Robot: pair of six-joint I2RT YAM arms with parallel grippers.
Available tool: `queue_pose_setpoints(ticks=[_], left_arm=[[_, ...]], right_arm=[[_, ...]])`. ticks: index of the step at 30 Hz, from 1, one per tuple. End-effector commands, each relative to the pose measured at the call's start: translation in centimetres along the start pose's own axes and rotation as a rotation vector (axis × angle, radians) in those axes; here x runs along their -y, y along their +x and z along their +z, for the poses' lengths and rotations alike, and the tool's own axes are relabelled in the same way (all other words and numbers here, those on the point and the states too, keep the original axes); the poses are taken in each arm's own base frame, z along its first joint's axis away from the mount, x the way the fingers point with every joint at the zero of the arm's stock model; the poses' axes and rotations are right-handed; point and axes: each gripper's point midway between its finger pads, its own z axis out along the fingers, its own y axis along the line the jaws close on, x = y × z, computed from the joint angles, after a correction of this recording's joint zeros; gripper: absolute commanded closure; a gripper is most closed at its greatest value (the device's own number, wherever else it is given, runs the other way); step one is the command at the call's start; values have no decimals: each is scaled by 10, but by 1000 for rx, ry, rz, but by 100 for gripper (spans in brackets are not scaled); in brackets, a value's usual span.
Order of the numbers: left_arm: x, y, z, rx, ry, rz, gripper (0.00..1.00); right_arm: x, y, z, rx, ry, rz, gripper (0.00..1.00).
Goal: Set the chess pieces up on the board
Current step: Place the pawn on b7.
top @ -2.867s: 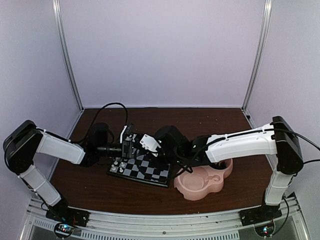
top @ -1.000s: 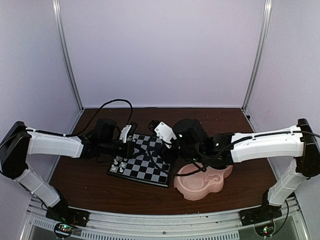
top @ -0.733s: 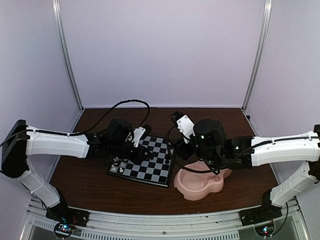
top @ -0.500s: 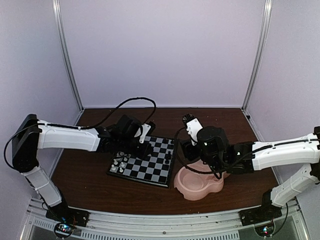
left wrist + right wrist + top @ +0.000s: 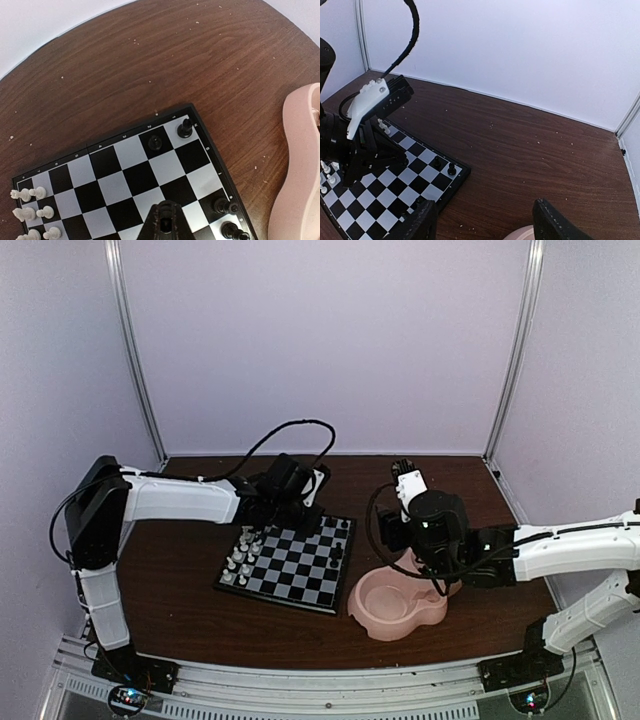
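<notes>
The left pincer (image 5: 167, 223), pinched shut, has swung to the far edge of the board (image 5: 297, 576). The right pincer (image 5: 487, 225), spread wide and empty, has drawn back off the board to above the pink dish (image 5: 392, 632). White chess pieces (image 5: 240, 558) line the board's left side, black pieces (image 5: 184, 128) its right.

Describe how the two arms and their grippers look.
Both arms have white tube-like links joined by bulky black joints: left arm, right arm. Black cables loop at both wrists. The left gripper and right gripper have black fingers.
</notes>
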Motion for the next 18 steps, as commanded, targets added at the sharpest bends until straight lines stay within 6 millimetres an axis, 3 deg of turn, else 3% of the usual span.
queue_pose_setpoints(ticks=[1,10,18], left_arm=[[-2,-14,13,32,3,20,100],[-3,-3,32,-28,56,20,100],[-6,-10,41,-62,75,14,100]], right_arm=[[13,2,4,4,51,55,33],[27,6,8,-6,88,88,32],[34,4,5,7,102,106,33]])
